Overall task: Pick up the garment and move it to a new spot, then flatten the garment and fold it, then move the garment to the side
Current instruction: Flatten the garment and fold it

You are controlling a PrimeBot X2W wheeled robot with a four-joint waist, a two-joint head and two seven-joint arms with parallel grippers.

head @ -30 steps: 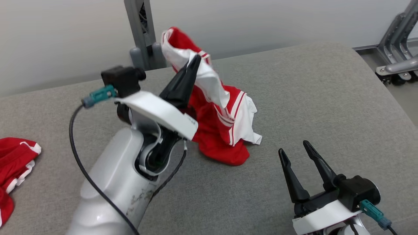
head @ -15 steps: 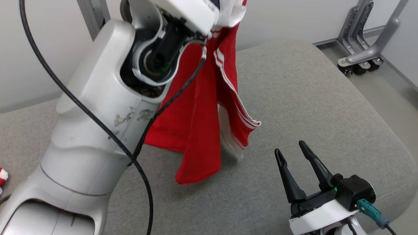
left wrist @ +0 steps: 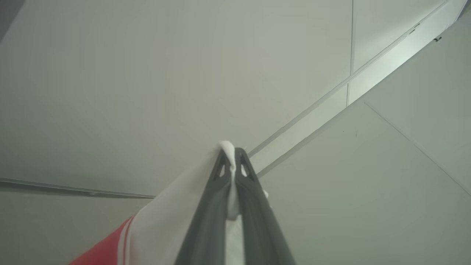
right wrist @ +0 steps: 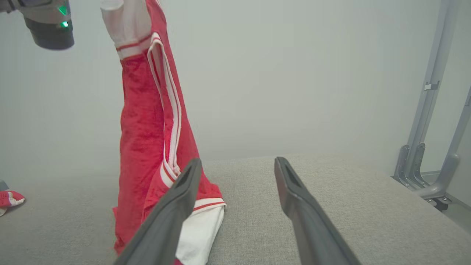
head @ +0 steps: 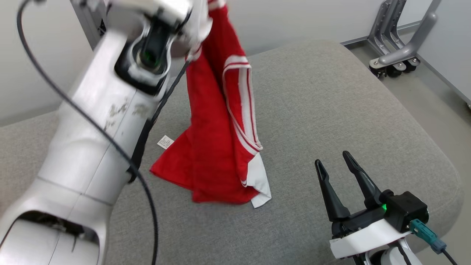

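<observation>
The grey cushion (head: 331,92) takes up most of the head view, from the left edge to the rounded corner at the right. My left arm (head: 84,147) rises up the left side, lifted high so the cloth can hang free and I can carry it to a new spot. The garment (head: 217,147), red with white stripes and white panels, hangs from the top centre of that view down to mid-frame, and its lower end rests in a bunch on the cushion. I judge the pick-up under way and the move not yet finished.

My right gripper (head: 332,158) waits at the lower right, fingers spread wide with nothing between them, just beside the hanging cloth and ready to catch an edge for flattening. In the left wrist view my left gripper (left wrist: 232,156) is pinched tight on a white fold at its tips. A small white label (head: 165,141) pokes out at the garment's left edge.
</observation>
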